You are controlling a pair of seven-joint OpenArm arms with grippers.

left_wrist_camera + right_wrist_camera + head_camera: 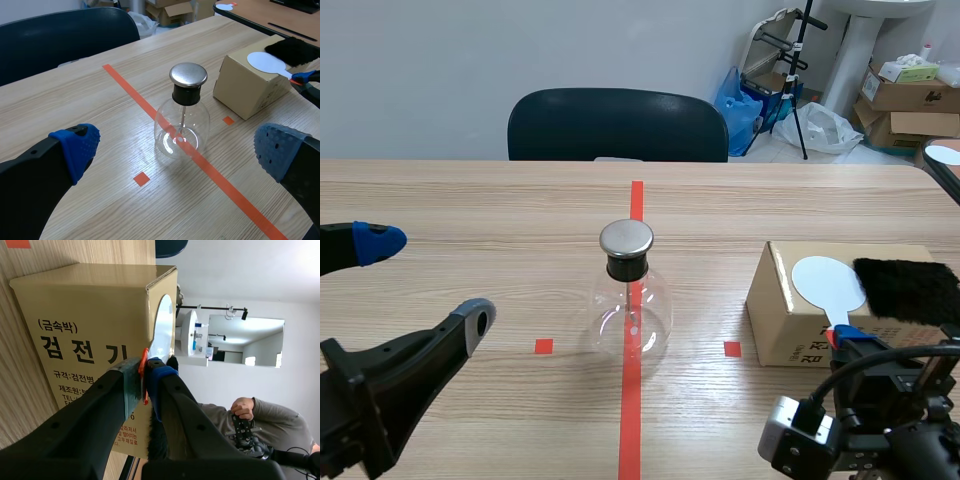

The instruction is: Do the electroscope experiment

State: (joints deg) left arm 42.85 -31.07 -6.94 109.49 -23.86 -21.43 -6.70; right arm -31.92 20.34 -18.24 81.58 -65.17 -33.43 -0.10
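The electroscope, a clear glass flask (631, 318) with a black neck and a round metal cap (626, 238), stands on the red tape line at the table's middle. In the left wrist view the flask (181, 131) sits ahead of my left gripper (175, 150), which is wide open and empty. In the scene view the left gripper (425, 280) is well to the flask's left. A white paddle disc (828, 283) and a black fur pad (905, 288) lie on a cardboard box (785, 325). My right gripper (145, 377) is shut on the paddle's orange handle (144, 360) at the box's near edge.
A dark chair (617, 125) stands behind the far table edge. Cartons and bags (910, 95) sit on the floor at the back right. Small red tape squares (543, 346) flank the flask. A person's hand (243, 407) holding a device shows beyond the box.
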